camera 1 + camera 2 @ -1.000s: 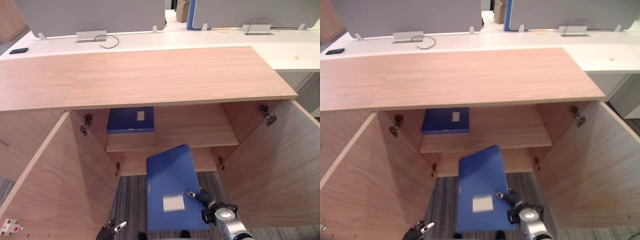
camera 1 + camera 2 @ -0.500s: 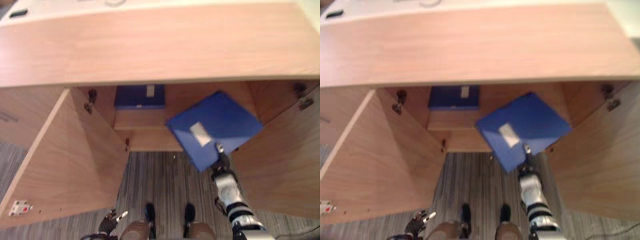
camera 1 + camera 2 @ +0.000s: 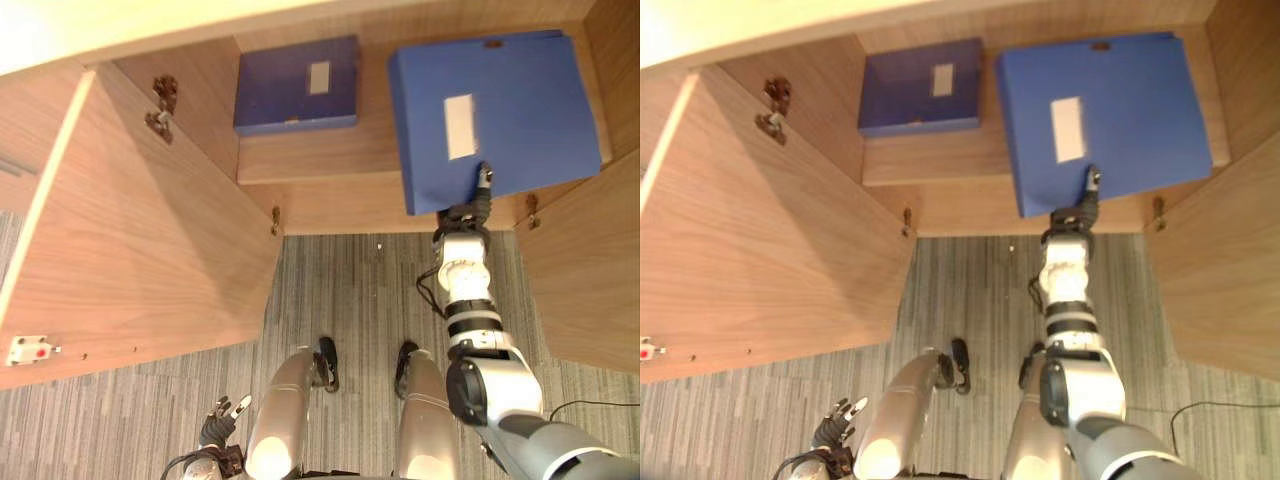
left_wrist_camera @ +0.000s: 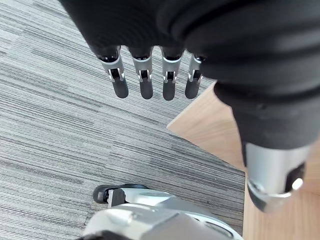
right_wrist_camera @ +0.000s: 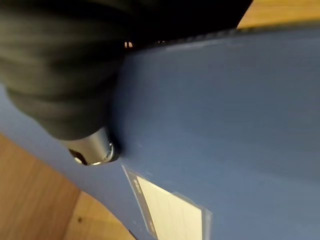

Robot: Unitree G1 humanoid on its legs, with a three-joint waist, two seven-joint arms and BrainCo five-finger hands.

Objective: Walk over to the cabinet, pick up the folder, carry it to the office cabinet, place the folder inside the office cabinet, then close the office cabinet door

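Observation:
The blue folder [image 3: 520, 110] with a white label lies flat over the right half of the cabinet shelf [image 3: 330, 165], its near edge overhanging the shelf front. My right hand [image 3: 480, 195] reaches into the cabinet and pinches that near edge, thumb [image 5: 92, 150] on top and the fingers hidden underneath. I cannot tell whether the folder rests on the shelf. My left hand [image 3: 222, 415] hangs low by my side above the carpet, its fingers [image 4: 145, 82] straight and holding nothing.
A second, darker blue folder [image 3: 297, 85] lies on the shelf's left half, a small gap from the held one. Both cabinet doors stand wide open: the left door [image 3: 140, 250] and the right door [image 3: 590, 280]. Grey striped carpet [image 3: 350, 300] lies between them.
The camera has tilted down and closer. My right arm has stretched forward, carrying the folder from in front of the opening to over the shelf's right side. The left hand stays low.

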